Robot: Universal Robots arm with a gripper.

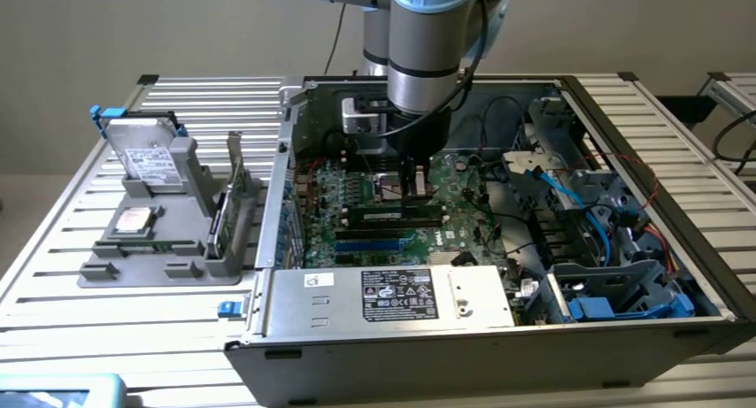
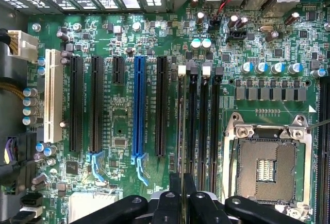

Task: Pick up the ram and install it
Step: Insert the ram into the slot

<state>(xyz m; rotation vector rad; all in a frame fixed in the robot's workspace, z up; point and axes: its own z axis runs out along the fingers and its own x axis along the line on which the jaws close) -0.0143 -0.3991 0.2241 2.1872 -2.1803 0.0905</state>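
My black two-finger gripper (image 2: 182, 182) is nearly closed, with only a thin gap left between the fingertips (image 2: 175, 185). The ram (image 2: 181, 126), a thin green circuit-board stick, sits in that gap and I see it edge-on, so I read this as clamped on its top edge.

The ram stands upright on the green motherboard (image 2: 118, 131), in line with the memory slot that has the white end latch (image 2: 181, 70). It's just beside the other long black memory slots (image 2: 203, 121), between them and the black expansion slot (image 2: 161, 105). I can't tell if it's fully seated or only resting in the slot mouth.

The blue expansion slot (image 2: 138, 105) and the white slot (image 2: 51, 95) are further over on that side. The open silver CPU socket (image 2: 268, 167) is on the far side of the memory slots.

In the exterior view, my grey-and-blue arm (image 1: 426, 45) comes straight down into the open dark metal computer case (image 1: 473, 346), with the gripper (image 1: 412, 194) low over the middle of the board. The silver power supply box (image 1: 390, 297) lies along the case's near edge.

On the slatted aluminium table (image 1: 119, 346), at the exterior view's left, a grey parts fixture (image 1: 154, 266) holds a hard drive (image 1: 148, 156) upright, well apart from the gripper.
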